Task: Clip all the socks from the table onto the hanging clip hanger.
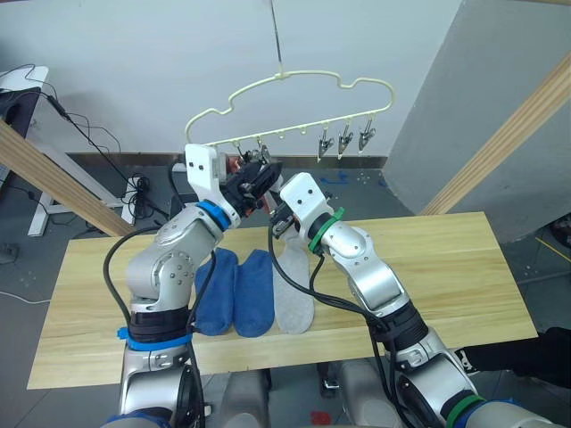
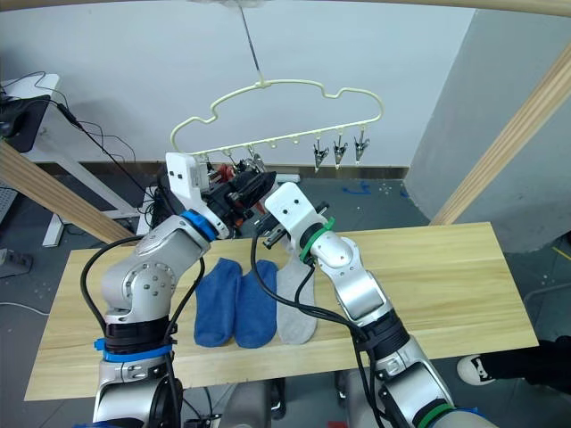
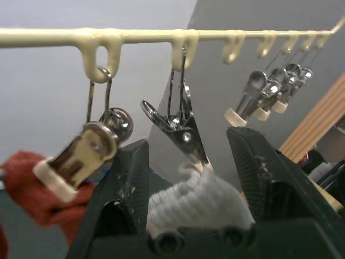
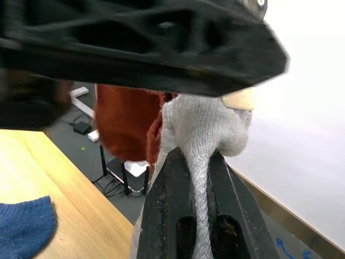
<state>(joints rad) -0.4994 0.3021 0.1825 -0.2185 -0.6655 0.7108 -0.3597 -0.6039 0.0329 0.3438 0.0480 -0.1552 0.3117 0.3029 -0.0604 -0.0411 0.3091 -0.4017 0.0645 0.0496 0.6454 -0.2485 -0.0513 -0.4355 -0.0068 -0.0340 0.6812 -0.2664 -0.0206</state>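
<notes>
Two blue socks (image 1: 234, 291) and one light grey sock (image 1: 292, 294) lie on the table (image 1: 428, 267). Right gripper (image 4: 198, 162) pinches another grey sock (image 4: 207, 127) under the clip hanger (image 1: 294, 89); left gripper (image 3: 188, 162) spread around its clip (image 3: 180, 132).

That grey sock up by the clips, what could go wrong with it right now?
The grey sock is pinched by the right gripper, its bunched top at the clip between the left gripper's fingers. If the clip catches too little fabric, the sock may drop when released. Tugging could swing the clip hanger. The red socks hang close and might get nudged.
</notes>
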